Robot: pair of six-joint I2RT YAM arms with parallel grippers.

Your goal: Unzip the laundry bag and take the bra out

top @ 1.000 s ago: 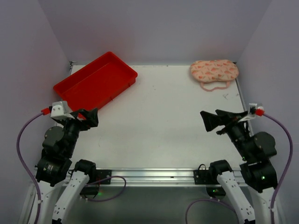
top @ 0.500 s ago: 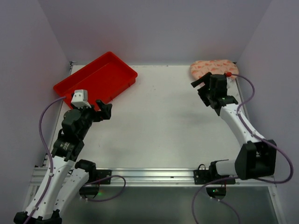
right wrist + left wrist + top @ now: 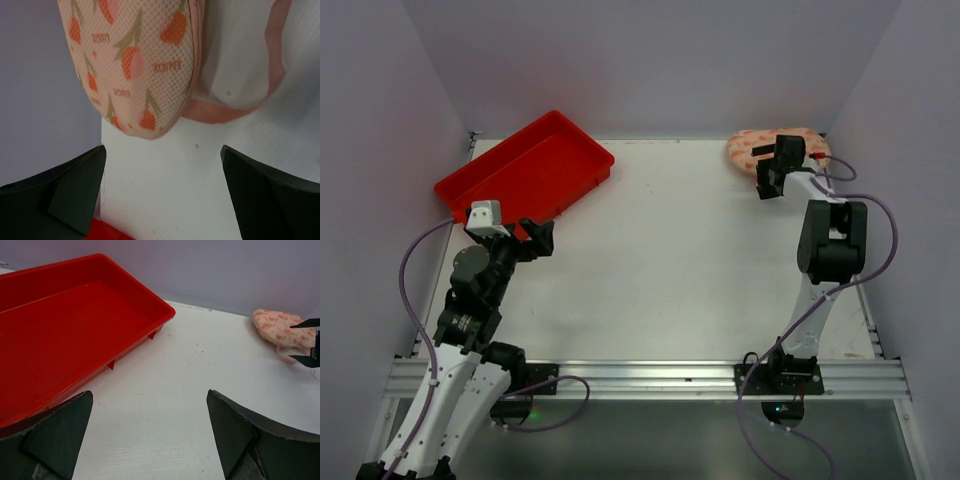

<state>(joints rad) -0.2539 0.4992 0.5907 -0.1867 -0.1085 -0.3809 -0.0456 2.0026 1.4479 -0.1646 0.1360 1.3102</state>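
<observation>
Right gripper (image 3: 767,182) arrives at the bag (image 3: 744,148).
Just swung across from rest, fingers spread, empty; left gripper (image 3: 540,238) also open and empty. Bag not yet unzipped.

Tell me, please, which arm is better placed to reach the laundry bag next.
Right. The right pincer, open, hovers just short of the laundry bag; the left pincer is by the red tray, far from the bag.

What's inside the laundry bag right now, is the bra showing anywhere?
Only the laundry bag and its printed mesh outside show, with no opening in view and its pink loop lying beside it. Whatever is inside is covered; no bra can be seen.
</observation>
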